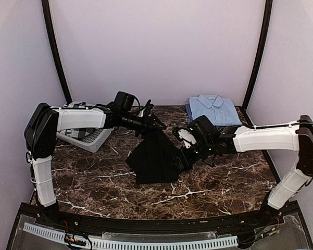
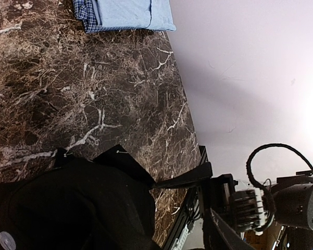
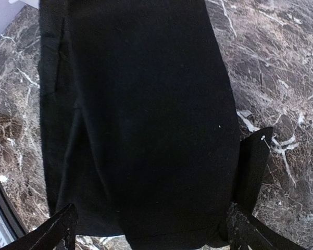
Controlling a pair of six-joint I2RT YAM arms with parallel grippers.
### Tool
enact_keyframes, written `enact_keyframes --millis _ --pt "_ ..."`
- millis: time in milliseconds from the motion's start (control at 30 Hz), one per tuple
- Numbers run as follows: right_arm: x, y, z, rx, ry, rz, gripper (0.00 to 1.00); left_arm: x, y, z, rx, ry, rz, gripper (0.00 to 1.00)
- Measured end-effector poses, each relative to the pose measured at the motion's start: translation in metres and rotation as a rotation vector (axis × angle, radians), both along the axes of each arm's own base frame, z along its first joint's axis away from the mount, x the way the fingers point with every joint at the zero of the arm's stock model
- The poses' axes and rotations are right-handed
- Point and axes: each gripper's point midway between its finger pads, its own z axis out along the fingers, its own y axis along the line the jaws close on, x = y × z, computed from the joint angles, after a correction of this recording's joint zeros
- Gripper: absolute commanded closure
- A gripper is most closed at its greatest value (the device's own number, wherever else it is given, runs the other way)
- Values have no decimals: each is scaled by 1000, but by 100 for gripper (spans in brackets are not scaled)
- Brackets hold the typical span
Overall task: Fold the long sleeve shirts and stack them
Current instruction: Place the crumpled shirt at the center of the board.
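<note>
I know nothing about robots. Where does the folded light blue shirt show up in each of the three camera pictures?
Top external: the light blue shirt lies folded above and right of centre, at the far right.
Left wrist: the same shirt is cut off by the top edge, left of centre.
Right wrist: not in it.
Shared landmark: the black shirt, seen in all three views.

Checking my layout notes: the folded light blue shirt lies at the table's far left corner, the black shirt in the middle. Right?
Not quite. The top external view shows the folded light blue shirt at the far right corner of the table, not the left; the black shirt is in the middle.
</note>
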Motion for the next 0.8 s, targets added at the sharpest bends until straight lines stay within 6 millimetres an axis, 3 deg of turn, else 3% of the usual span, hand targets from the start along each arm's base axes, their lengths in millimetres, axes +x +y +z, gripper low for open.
enact_keyframes --millis 233,467,800 --pt "6 -8 -24 -81 9 -35 4 1 0 0 -1 -2 1 38" --pt "20 -20 -31 -124 -16 -104 3 1 0 1 -2 -2 1 38" --pt "65 -68 -38 -141 -4 -334 3 3 -2 5 -7 -13 1 37"
